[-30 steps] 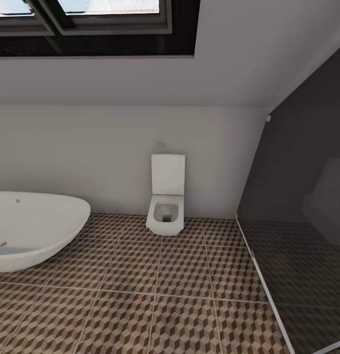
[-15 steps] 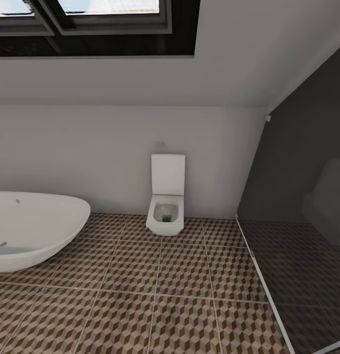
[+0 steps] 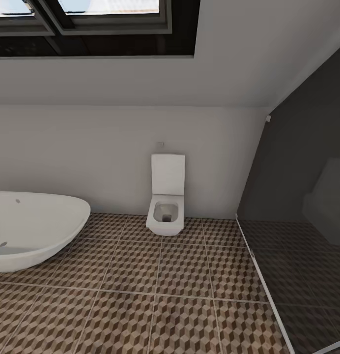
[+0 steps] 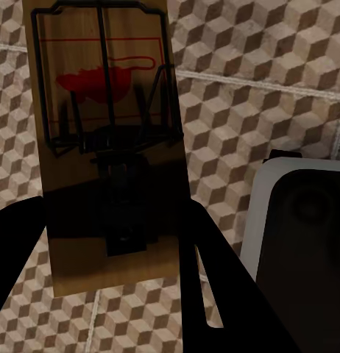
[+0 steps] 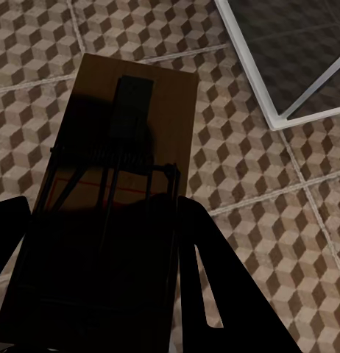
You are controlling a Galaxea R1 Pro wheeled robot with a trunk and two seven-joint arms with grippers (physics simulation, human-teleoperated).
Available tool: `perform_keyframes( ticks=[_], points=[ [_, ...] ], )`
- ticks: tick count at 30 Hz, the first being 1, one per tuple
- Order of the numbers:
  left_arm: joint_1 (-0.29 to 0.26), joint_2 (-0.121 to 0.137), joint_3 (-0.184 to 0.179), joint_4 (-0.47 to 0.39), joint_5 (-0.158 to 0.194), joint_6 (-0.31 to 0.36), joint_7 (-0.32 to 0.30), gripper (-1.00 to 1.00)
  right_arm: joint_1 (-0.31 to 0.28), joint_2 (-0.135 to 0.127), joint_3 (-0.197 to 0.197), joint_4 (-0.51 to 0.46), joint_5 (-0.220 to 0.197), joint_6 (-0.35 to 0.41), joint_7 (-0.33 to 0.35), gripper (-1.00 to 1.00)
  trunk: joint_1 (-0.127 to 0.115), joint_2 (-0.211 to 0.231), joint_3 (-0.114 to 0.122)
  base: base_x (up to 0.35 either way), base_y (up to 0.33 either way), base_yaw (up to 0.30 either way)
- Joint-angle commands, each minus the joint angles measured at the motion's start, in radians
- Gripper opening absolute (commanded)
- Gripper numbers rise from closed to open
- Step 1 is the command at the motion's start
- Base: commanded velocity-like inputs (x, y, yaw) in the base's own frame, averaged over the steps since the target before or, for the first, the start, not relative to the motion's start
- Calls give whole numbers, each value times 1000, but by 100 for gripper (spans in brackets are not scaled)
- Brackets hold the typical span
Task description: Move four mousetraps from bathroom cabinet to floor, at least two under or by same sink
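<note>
Nothing has shifted since the earlier head pictures: the framing and every fixture match.

The bathroom floor (image 3: 140, 275), large square tiles printed with brown, beige and white cubes and pale grout lines, spreads from the near edge to the pale grey far wall (image 3: 91, 157). At far left a white oval bathtub (image 3: 32, 231) is cut off by the picture's edge. A square white toilet (image 3: 166, 206) stands against the far wall, near the centre. On the right a dark glass panel (image 3: 297, 221) in a pale frame holds a dim, blurred shape that cannot be identified. A dark-framed skylight (image 3: 91, 24) sits in the sloped ceiling, cropped at the top.

The left pincer (image 4: 118, 243) is clenched on a flat tan wooden mousetrap (image 4: 107, 140) with black wire frame and red spot, held above the tiles; its dark fingers (image 4: 214, 294) flank the board's near end, which lies in shadow. A dark object with a pale rounded rim (image 4: 295, 235) beside it is cropped and unclear.

The right pincer (image 5: 104, 279) grasps a second tan wooden mousetrap (image 5: 133, 140), its near half lost in shadow between the black fingers (image 5: 214, 294), over the floor near the panel's pale frame corner (image 5: 280, 110).
</note>
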Motion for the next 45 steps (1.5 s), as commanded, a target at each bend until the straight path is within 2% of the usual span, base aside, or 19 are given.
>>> perform_keyframes(
  ticks=[1,45],
  points=[
    [-1,-1,-7,3,-2,-3,6,-100,-1,0,9,0,-2,-2,-9,-100,1,-2,-2,0,0,0],
    [-1,-1,-7,3,-2,-3,6,-100,-1,0,9,0,-2,-2,-9,-100,1,-2,-2,0,0,0]
  ],
)
